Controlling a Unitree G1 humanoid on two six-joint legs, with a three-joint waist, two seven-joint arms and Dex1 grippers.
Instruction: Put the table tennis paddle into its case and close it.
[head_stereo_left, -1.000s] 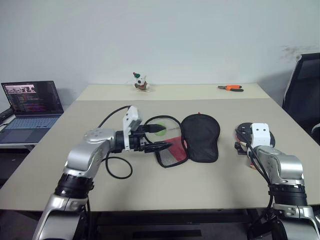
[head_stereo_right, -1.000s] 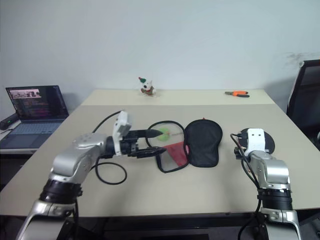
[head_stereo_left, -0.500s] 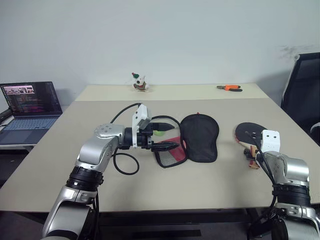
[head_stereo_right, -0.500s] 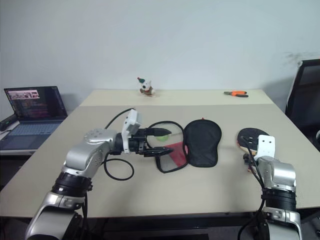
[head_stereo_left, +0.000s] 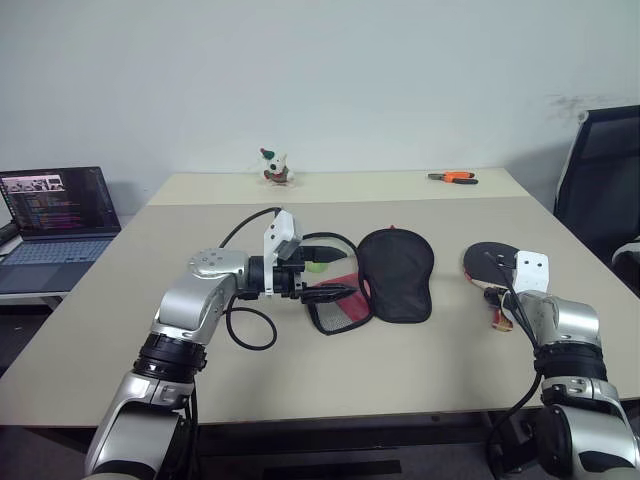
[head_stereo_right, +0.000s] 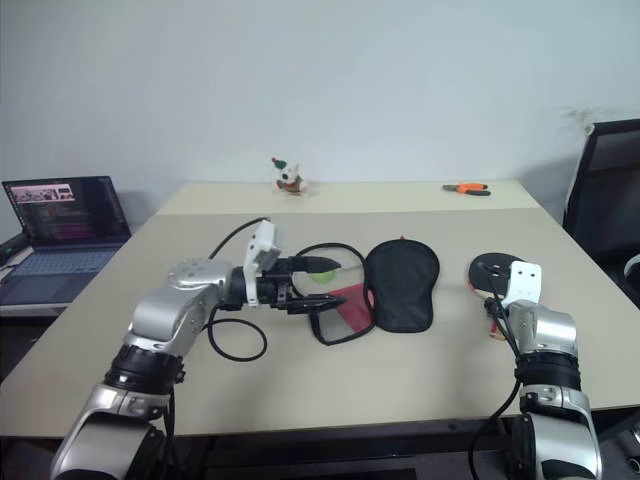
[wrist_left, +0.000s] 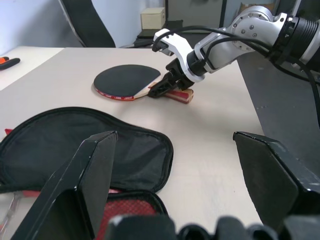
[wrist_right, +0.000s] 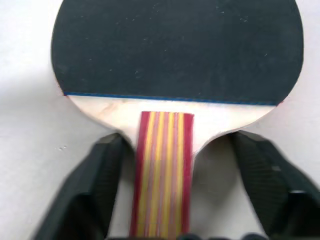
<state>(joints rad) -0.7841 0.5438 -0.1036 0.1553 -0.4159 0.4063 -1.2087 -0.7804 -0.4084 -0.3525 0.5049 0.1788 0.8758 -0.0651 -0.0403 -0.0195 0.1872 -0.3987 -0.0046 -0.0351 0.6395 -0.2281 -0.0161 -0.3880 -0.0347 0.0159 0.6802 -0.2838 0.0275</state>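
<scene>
An open laptop (head_stereo_left: 58, 214) sits off the table's (head_stereo_left: 300, 380) left side. A small toy (head_stereo_left: 272, 166) and orange pliers (head_stereo_left: 452, 177) lie at the far edge. A black chair (head_stereo_left: 600, 170) stands on the right.

Left gripper (head_stereo_left: 335, 277) spread wide, right gripper (wrist_right: 170, 185) parted, lowered.

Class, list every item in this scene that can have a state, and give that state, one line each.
Case: unzipped, flap laid open flat on the table.
Table tennis paddle: flat on the table, outside the case.
Left gripper: open, over the case.
Right gripper: open, fingers either side of the paddle handle.
Laptop: open, screen on.
</scene>
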